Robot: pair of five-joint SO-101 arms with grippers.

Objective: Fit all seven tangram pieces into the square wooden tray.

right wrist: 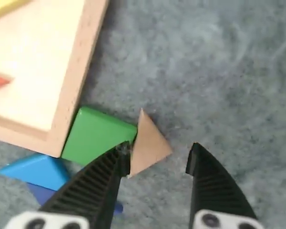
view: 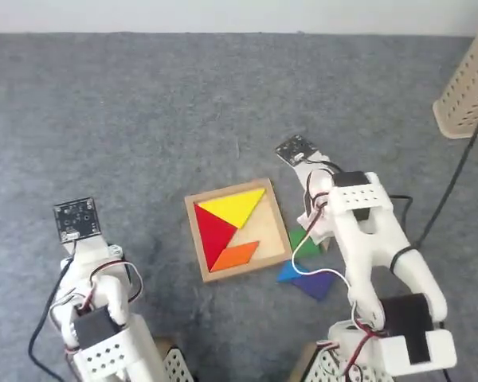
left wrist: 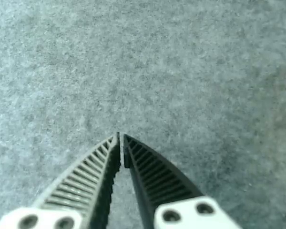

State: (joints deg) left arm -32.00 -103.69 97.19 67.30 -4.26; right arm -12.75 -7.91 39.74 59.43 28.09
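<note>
The square wooden tray [view: 277, 215] lies mid-table and holds a yellow triangle [view: 233, 208], a red triangle [view: 212, 232] and an orange piece [view: 237, 255]. Just off its right side lie a green piece [right wrist: 97, 136], a blue piece [right wrist: 33, 169], a purple piece [view: 317, 284] and a pale tan triangle [right wrist: 150, 143]. My right gripper [right wrist: 159, 157] is open and straddles the tan triangle, one fingertip [right wrist: 123, 155] touching its edge beside the green piece. My left gripper [left wrist: 120, 139] is shut, empty, over bare carpet at the near left.
Grey carpet covers the table. A beige perforated container [view: 470, 79] stands at the far right, with a black cable [view: 450, 187] running down from it past the right arm [view: 374, 239]. The left arm [view: 95, 310] is at the near left.
</note>
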